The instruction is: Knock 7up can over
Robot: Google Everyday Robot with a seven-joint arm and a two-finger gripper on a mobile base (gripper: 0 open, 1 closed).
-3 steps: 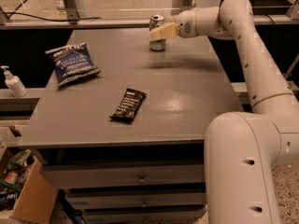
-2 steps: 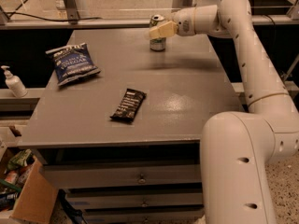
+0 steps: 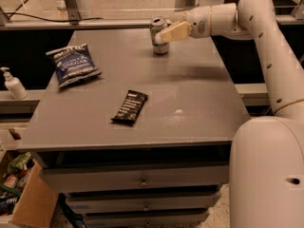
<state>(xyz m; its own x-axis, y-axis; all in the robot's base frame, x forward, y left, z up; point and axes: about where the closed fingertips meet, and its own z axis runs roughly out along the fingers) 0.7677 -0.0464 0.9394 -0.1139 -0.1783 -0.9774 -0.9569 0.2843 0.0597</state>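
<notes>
The 7up can (image 3: 159, 34) tilts a little to the left near the far edge of the grey table (image 3: 142, 89), silver top showing. My gripper (image 3: 164, 36) reaches in from the right on the white arm (image 3: 223, 20). Its pale fingers (image 3: 173, 32) lie against the can's right side, covering part of the label.
A dark blue chip bag (image 3: 73, 64) lies at the table's left. A black snack bar (image 3: 129, 107) lies in the middle. A soap dispenser (image 3: 13, 83) stands on a ledge at left. A cardboard box (image 3: 23, 198) of items sits on the floor at lower left. Drawers (image 3: 142, 179) are below the table.
The gripper has stayed against the can's right side. The can has shifted slightly and now tilts a little to the left.
</notes>
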